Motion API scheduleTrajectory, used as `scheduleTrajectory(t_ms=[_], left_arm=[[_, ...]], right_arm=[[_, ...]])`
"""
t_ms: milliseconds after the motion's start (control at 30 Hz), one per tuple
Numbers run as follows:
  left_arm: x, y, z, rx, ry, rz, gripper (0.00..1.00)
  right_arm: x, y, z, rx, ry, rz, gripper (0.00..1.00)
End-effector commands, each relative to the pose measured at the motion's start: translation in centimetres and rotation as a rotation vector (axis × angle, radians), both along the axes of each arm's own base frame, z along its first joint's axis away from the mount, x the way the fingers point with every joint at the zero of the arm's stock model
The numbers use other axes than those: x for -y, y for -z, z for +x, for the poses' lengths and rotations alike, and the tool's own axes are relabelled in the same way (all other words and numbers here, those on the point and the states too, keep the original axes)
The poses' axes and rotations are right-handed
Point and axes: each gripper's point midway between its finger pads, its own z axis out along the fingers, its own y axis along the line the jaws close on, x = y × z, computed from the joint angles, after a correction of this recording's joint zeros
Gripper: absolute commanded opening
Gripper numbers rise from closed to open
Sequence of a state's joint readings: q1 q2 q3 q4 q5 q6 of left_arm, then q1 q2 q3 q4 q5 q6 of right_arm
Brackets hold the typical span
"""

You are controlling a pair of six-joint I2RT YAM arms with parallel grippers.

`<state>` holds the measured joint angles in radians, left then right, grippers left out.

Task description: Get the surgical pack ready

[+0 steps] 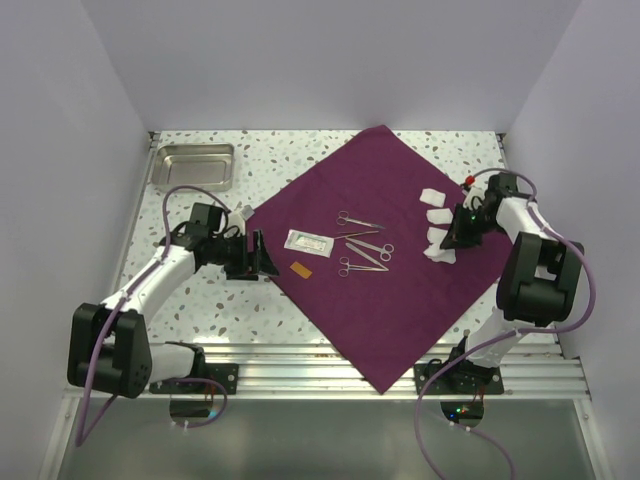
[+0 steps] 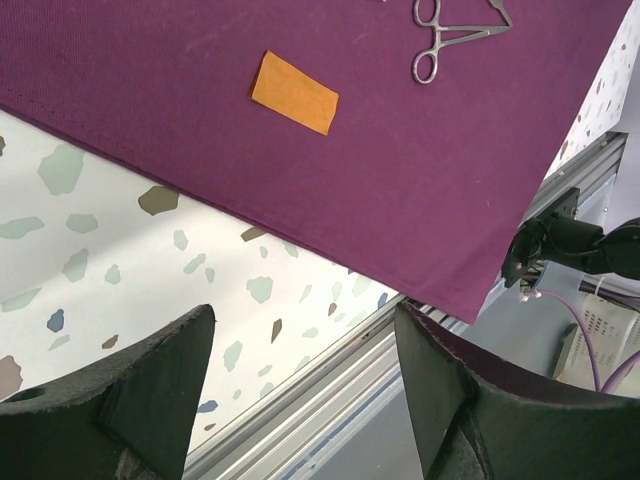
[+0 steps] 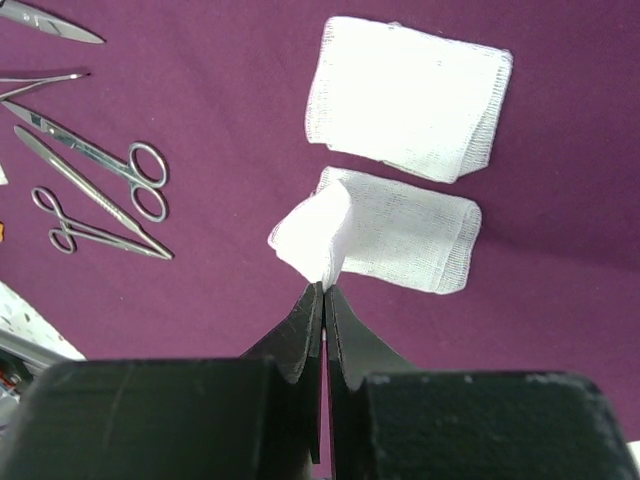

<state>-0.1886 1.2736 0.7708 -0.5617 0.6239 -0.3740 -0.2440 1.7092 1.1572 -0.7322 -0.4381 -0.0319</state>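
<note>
The surgical pack (image 1: 400,290) lay spread as a diamond across the speckled table (image 1: 200,300), one corner overhanging the near rail (image 1: 300,365), pale lilac walls (image 1: 330,60) around. The left jaws stood open beside its edge; the right jaws pinched the corner of a gauze pad (image 3: 400,240).

White-and-black arms (image 1: 160,270), purple cables (image 1: 190,188), matte black wedge-shaped pincer fingers (image 2: 140,400)

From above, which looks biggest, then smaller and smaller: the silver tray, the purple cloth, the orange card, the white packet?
1. purple cloth
2. silver tray
3. white packet
4. orange card
All four lie flat, so nearness to the camera hardly changes this order.
</note>
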Motion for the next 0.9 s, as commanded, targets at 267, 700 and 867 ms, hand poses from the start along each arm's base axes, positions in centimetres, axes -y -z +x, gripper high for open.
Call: scheduleTrajectory(t_ms=[267, 700, 867], left_arm=[[0.2, -0.3, 0.8, 0.043, 0.017, -0.031, 0.76], [-0.1, -0.3, 0.9, 0.044, 0.017, -0.040, 0.76], [0.0, 0.0, 0.8, 0.033, 0.014, -0.049, 0.76]], right_arm=[[-1.6, -1.8, 0.4, 0.077, -0.100, -0.005, 0.00], [-3.7, -3.0, 0.9, 0.080, -0.179, -0.027, 0.00], [-3.4, -1.9, 0.4, 0.040, -0.180, -0.055, 0.00]])
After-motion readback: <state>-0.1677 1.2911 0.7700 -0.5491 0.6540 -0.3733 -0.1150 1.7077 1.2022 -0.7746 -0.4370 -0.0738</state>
